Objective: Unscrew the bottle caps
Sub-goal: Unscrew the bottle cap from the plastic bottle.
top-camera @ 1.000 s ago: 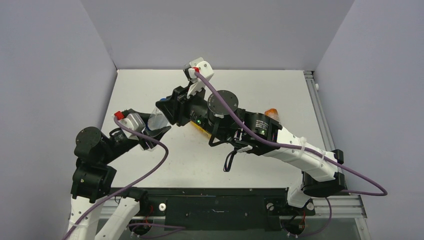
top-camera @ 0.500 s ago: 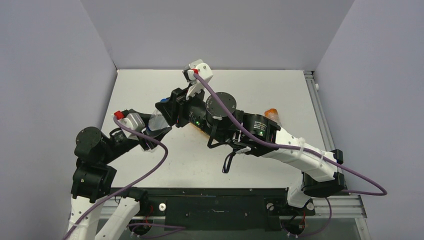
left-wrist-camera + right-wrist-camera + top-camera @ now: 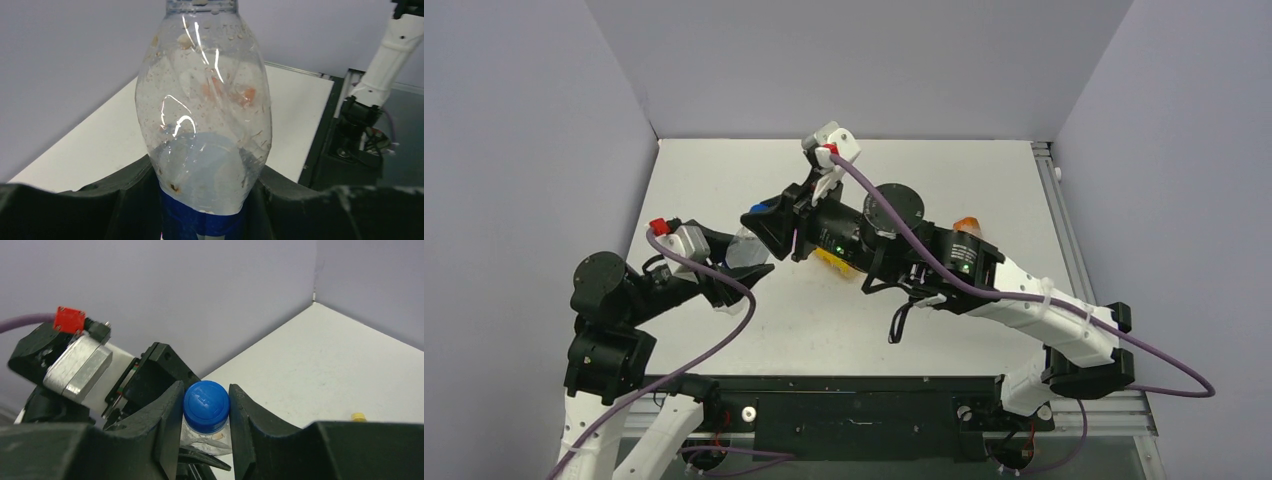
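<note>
Watching from above the table. The left pincer (image 3: pixel 205 172) is clenched on the lower body of the clear bottle (image 3: pixel 205 115). One of its black fingers (image 3: pixel 115 195) sits on each side, and the bottle's blue label band (image 3: pixel 200 222) is tucked down between them on the wrist side. From that grip the bottle sticks out with its neck pointing at the other arm.

The right pincer (image 3: pixel 206 412) meets it there. It's clamped on the blue cap (image 3: pixel 206 405), a finger pressed against each side, and the cap sits on the bottle's neck. So the two pincers face each other with the one bottle running between them. The bottle's base hangs well above the table (image 3: pixel 325 365).

A yellow cap (image 3: pixel 358 416) sits on the end of a yellow bottle lying on the table, well off to the right of the right pincer as its own camera sees it.

Just behind the right pincer, under the right arm (image 3: pixel 1024 300), that yellow bottle (image 3: pixel 832 260) pokes out, mostly hidden. Further back along that arm, on its far side, there's an orange bottle (image 3: pixel 967 224). No idea from here whether that one has a cap on.
</note>
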You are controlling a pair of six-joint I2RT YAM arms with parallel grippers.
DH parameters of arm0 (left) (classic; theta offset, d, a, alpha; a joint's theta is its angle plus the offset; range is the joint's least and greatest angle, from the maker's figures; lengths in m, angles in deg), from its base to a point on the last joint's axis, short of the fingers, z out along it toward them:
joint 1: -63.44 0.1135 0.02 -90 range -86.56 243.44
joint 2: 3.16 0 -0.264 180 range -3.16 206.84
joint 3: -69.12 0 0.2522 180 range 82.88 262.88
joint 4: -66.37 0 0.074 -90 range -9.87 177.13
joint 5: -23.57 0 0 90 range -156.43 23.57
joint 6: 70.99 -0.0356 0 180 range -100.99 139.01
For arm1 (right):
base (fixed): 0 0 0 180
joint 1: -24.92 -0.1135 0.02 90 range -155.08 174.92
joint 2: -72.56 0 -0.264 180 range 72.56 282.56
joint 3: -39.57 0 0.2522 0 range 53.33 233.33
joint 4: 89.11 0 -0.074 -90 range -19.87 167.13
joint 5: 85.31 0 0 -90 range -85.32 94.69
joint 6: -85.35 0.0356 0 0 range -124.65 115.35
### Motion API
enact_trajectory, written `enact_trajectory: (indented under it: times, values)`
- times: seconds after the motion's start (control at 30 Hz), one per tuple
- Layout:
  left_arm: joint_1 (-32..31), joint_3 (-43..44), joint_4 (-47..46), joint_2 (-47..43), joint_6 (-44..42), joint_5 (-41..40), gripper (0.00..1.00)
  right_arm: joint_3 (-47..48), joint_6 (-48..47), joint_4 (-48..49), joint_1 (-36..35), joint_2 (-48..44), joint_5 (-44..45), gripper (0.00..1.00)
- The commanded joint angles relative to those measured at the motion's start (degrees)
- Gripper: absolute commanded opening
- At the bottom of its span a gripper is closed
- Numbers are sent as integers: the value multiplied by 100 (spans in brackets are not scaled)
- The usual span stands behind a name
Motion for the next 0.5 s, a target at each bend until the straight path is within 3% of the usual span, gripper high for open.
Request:
enact_trajectory:
  times: [0.0, 0.2, 0.33, 0.47]
  values:
    - [7, 383, -719, 129, 1519, 1006, 8, -341, -419, 597, 89, -776, -1925, 0]
    - [7, 167, -2512, 243, 3898, 2049, 9, -885, -523, 960, 157, -1279, -3418, 0]
    - [6, 267, -2717, 295, 4247, 2268, 9, -1060, -482, 1149, 310, -1486, -4158, 0]
    - [6, 344, -2544, 309, 4096, 2340, 9, -948, -517, 924, 416, -1555, -4115, 0]
